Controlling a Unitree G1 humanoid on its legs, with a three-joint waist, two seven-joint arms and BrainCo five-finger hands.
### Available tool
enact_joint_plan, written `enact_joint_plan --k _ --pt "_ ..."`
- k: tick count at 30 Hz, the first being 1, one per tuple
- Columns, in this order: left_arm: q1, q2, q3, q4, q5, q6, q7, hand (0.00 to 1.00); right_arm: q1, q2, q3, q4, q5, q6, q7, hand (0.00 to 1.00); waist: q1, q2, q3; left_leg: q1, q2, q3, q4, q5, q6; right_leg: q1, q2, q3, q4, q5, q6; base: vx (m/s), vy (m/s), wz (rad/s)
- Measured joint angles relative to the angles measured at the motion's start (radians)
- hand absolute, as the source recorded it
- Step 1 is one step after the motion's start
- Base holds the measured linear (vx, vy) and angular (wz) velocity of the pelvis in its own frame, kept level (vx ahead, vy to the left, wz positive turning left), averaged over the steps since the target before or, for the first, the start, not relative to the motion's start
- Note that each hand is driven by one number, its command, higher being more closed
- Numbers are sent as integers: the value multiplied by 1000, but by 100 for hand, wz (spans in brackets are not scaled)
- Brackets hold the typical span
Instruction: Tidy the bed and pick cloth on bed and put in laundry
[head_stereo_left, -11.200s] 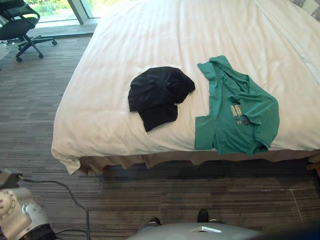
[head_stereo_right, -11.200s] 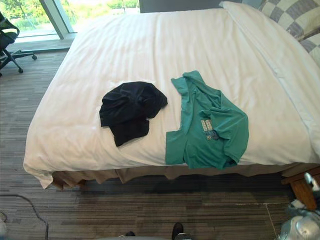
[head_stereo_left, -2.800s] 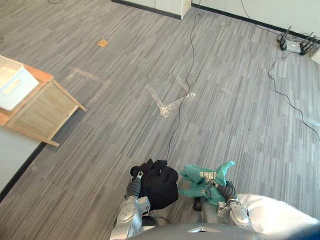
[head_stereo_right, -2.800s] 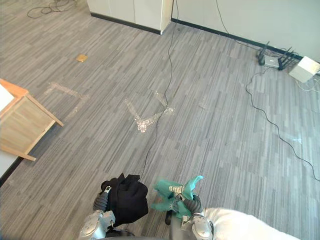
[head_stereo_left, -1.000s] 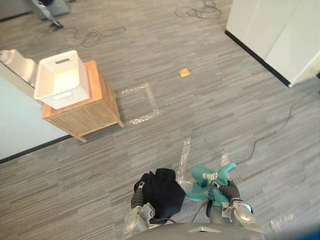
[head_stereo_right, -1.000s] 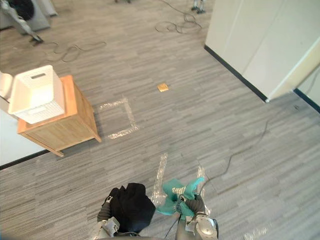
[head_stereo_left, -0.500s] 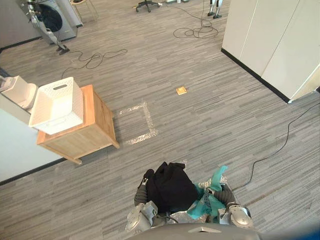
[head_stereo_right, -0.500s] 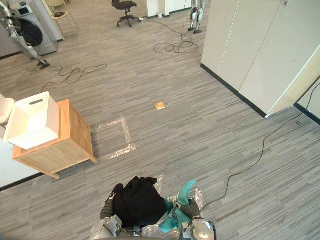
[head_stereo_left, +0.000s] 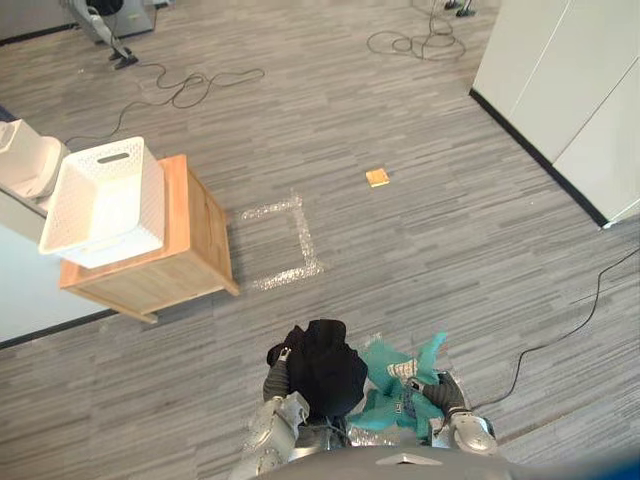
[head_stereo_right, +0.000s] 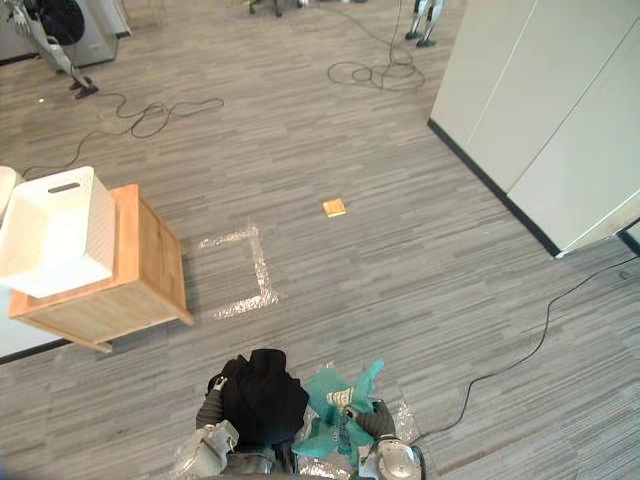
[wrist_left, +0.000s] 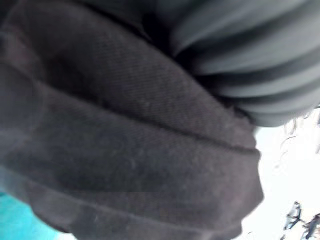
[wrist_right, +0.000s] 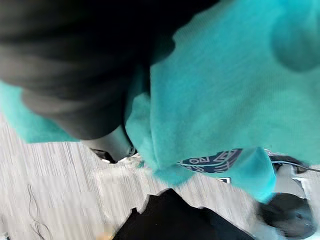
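Crumpled black cloth (head_stereo_left: 325, 368) covers your left hand (head_stereo_left: 278, 362) and a teal shirt (head_stereo_left: 392, 385) your right hand (head_stereo_left: 441, 392), grip unreadable on both, so mid-carry, head for the white lattice plastic basket (head_stereo_left: 112, 250) well ahead-left of them.

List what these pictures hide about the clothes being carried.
Grip of the left robot hand: buried under the black garment, left wrist view.
Grip of the right robot hand: draped by the teal shirt, right wrist view.
What the yellow square on the floor is: too small, eye views.
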Motion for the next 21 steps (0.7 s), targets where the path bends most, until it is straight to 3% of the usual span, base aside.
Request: enact_joint_plan --k 1,2,3,4,5,7,10,11,12,13,14,15,17,18,19,20,21 --pt "0 8 -3 -3 11 0 -1 100 7 0 0 -4 0 0 1 100 0 -8 -4 12 -12 -6 -8 -1 1 -33 -20 1 81 19 24 255 45 52" --pt "-2 21 -3 -2 36 1 -2 100 14 6 -1 -11 0 0 4 100 -4 -30 -3 38 -29 -39 -9 -5 7 -78 -59 -10 216 101 31 322 28 81" --pt "3 28 -2 -2 43 8 -1 100 32 7 -6 -18 0 0 5 100 -24 -26 -2 64 -25 -84 -2 -12 20 -110 -93 -60 323 167 5 352 13 98" --pt "6 29 -1 -2 49 10 -1 100 37 11 -7 -24 0 -1 4 100 -33 -30 -3 76 -20 -109 -1 -15 22 -118 -112 -100 362 139 -23 393 -13 99" --pt "7 28 1 -2 67 16 -1 100 41 15 -7 -44 -1 -1 4 100 -35 -32 -5 95 -4 -144 -6 -20 21 -152 -132 -159 411 59 -69 359 -44 84" --pt "9 27 4 -2 77 18 -2 100 51 14 -10 -80 -1 -2 6 100 -38 -26 -3 119 34 -189 -23 -21 19 -216 -110 -195 386 -10 -89 320 -83 71" --pt "14 26 27 0 81 21 -1 100 46 16 -15 -99 0 -16 5 100 -41 -10 7 160 97 -198 -9 -16 9 -279 -14 -169 122 -45 -78 309 -190 53" --pt "20 26 39 4 87 21 -1 100 46 16 -18 -101 0 -20 4 100 -46 -8 8 175 114 -199 2 -21 -23 -280 22 -135 -39 -33 -72 363 -292 48" --pt "22 27 43 4 89 20 -1 100 47 17 -18 -103 0 -20 4 100 -50 -8 8 185 122 -200 5 -35 -47 -280 49 -98 -180 17 -82 465 -392 56" --pt "22 27 49 4 98 20 -2 100 51 18 -18 -109 1 -20 4 100 -53 -15 6 190 124 -200 9 -57 -85 -278 65 -55 -323 126 -89 492 -392 42" --pt "1 0 58 45 104 28 1 100 29 4 -33 -113 2 -20 3 100 -51 37 6 191 171 -191 10 -79 -125 -242 116 -69 -353 196 -120 419 -349 31" --pt "-4 -14 66 31 106 29 -4 100 -1 4 -55 -114 2 -19 -5 100 -53 49 17 177 177 -157 0 -50 -148 -260 121 -68 -329 178 -132 287 -243 16" --pt "-12 -29 66 29 107 27 -5 100 -14 8 -66 -116 2 -18 -6 100 -65 59 28 202 184 -130 -33 -1 -140 -323 106 -54 -173 142 -134 163 -190 22" --pt "-28 -40 69 30 110 25 -8 100 -9 6 -60 -117 2 -18 -4 100 -78 61 41 228 198 -142 -42 8 -148 -371 102 -26 -125 60 -113 135 -232 49" --pt "-18 -25 80 30 115 21 -9 100 3 20 -38 -119 2 -17 -3 100 -80 26 35 239 186 -146 -44 -4 -165 -352 95 7 -192 92 -122 97 -236 52" --pt "-27 -22 78 49 117 25 -9 100 3 20 -36 -144 2 -16 -2 100 -86 61 28 251 224 -158 -56 -18 -179 -343 129 -21 -178 67 -137 109 -225 31" --pt "-28 -24 76 44 119 24 -12 100 4 16 -38 -158 2 -18 1 100 -85 70 21 243 239 -161 -44 -16 -178 -349 140 -30 -167 47 -142 145 -265 15"
